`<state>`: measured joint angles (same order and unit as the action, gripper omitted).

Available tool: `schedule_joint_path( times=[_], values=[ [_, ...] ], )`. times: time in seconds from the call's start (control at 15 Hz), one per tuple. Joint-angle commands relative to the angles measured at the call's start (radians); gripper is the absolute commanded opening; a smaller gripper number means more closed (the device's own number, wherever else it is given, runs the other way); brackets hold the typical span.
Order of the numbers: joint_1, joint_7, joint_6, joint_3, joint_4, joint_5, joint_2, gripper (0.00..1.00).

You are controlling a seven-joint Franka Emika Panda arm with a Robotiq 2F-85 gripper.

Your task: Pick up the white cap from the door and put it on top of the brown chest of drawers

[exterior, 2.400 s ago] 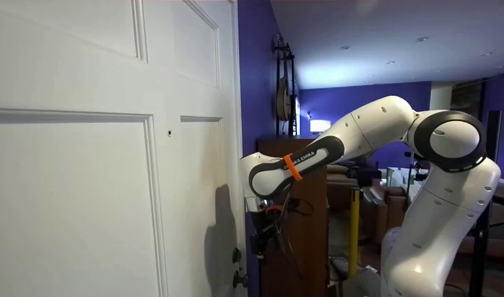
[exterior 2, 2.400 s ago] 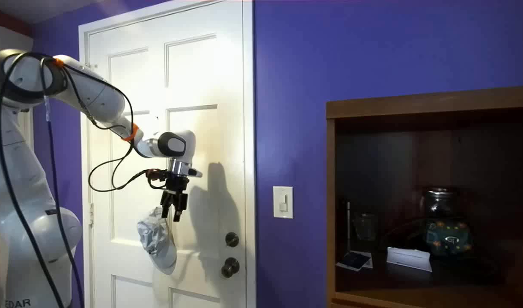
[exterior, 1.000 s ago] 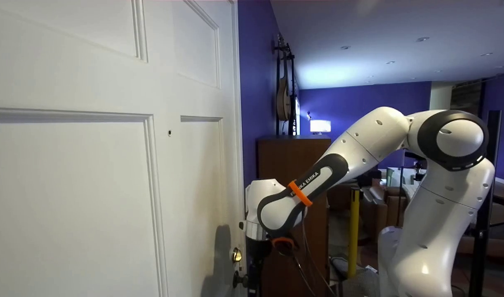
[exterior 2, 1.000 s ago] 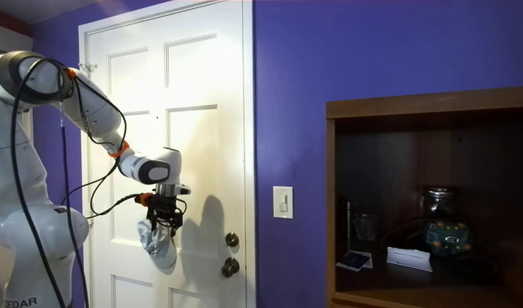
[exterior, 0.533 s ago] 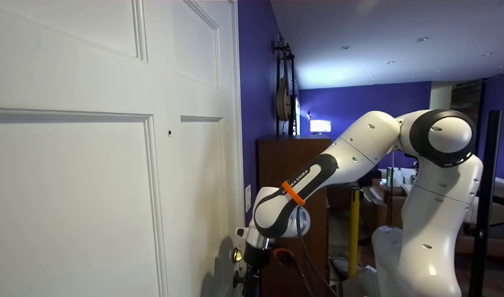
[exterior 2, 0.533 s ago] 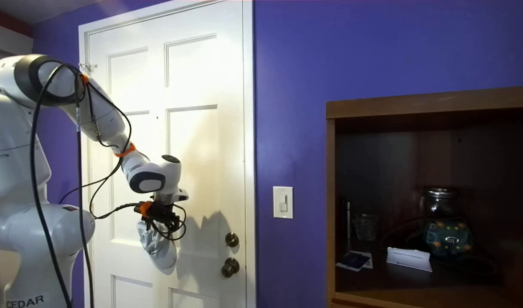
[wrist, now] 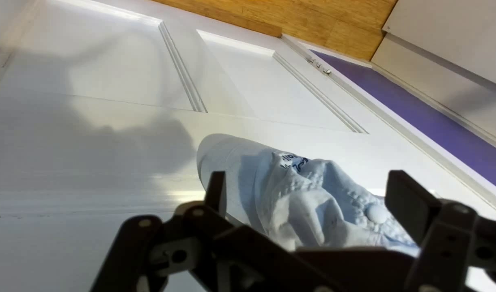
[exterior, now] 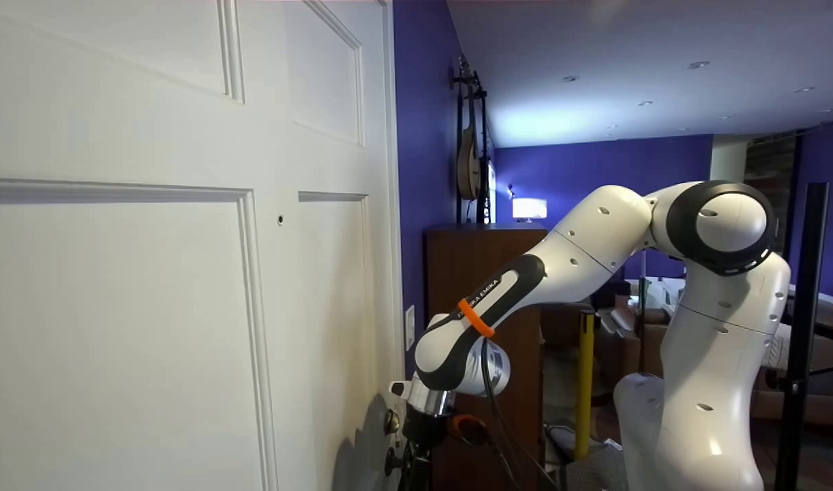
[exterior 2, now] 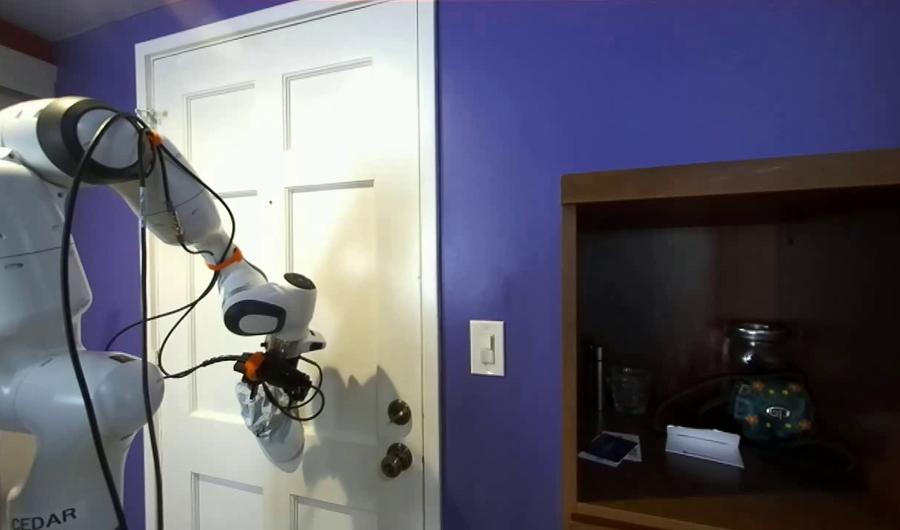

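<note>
Gripper (wrist: 307,188) is gaping wide, holding nothing; white cap (wrist: 296,205) is showing between its 2 fingers (wrist: 216,192) in wrist view, hanging brim-low on door (exterior 2: 336,243) in an exterior view.

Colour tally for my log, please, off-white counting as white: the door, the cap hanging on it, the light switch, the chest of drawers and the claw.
White or off-white: 3 (door, cap, light switch)
Brown: 1 (chest of drawers)
Black: 1 (claw)
Total: 5
</note>
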<state>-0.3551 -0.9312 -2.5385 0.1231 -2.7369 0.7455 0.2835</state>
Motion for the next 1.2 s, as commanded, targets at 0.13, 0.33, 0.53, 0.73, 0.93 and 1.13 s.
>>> schedule_joint_path(
  times=[0.13,0.33,0.53,0.73,0.93,1.13],
  values=[
    [0.029,-0.09,0.02,-0.039,0.028,0.1,-0.023,1.0],
    [0.024,-0.187,0.021,-0.051,0.047,0.203,-0.027,1.0],
    [0.038,-0.276,0.05,-0.071,0.076,0.294,-0.049,1.0],
    [0.054,-0.347,0.079,-0.097,0.11,0.369,-0.087,1.0],
    [0.076,-0.385,0.081,-0.132,0.143,0.416,-0.133,1.0],
    [0.094,-0.414,0.058,-0.171,0.178,0.457,-0.182,1.0]
  ],
)
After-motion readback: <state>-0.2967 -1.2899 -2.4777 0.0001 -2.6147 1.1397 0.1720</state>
